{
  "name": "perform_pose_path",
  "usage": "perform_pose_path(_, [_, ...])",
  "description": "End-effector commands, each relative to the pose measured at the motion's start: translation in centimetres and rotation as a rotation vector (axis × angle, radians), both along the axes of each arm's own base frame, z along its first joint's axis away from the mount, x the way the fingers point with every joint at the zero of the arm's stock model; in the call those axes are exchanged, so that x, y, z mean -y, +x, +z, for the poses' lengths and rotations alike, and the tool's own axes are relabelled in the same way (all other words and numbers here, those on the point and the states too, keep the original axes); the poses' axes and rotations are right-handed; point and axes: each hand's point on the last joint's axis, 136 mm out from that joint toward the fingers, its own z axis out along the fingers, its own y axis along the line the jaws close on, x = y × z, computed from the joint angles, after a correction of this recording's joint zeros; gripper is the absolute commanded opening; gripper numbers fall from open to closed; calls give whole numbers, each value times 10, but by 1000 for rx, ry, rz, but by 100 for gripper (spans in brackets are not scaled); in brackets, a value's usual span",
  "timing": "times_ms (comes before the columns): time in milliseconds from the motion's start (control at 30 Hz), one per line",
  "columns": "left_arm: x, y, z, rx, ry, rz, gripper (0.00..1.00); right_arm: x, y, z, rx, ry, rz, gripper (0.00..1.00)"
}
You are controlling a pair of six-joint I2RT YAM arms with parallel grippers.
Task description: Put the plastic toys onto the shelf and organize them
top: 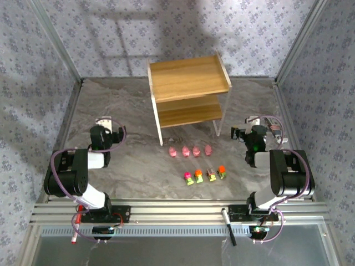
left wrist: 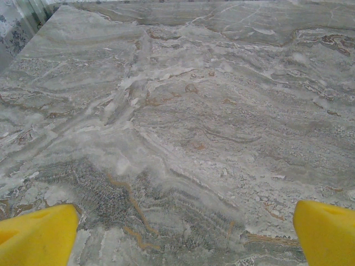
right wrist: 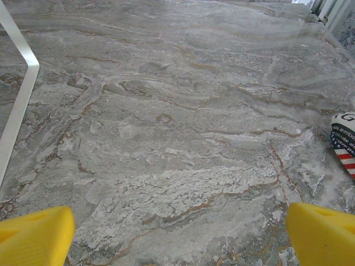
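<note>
Four pink rounded toys [top: 189, 150] lie in a row on the marble table in front of the shelf [top: 188, 83]. Closer to me is a row of four little cars [top: 205, 175], green-yellow with pink, orange or brownish tops. The two-tier light-wood shelf stands at the back middle, both tiers bare. My left gripper [top: 104, 123] rests at the left, well away from the toys. Its yellow fingertips [left wrist: 39, 235] stand wide apart over bare marble, so my left gripper [left wrist: 183, 238] is open. At the right, my right gripper [top: 255, 123] is likewise open [right wrist: 180, 238] and holds nothing.
The shelf's white leg frame [right wrist: 22, 100] shows at the left edge of the right wrist view. A flag-striped object [right wrist: 345, 143] sits at that view's right edge. Patterned walls with metal posts close in the table on three sides.
</note>
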Motion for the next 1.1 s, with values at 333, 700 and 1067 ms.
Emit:
perform_pose_path(333, [1,7,9,26,-9,0,100,1,5,7,28,14,-6,100])
perform_pose_path(700, [8,-2,29,-153,-53,-31,100,39,-16,47,-23,23,-306,100])
perform_pose_path(1067, [19,-36,33,-401,-61,-99,100,57,-89,86,-179,106,-666,100])
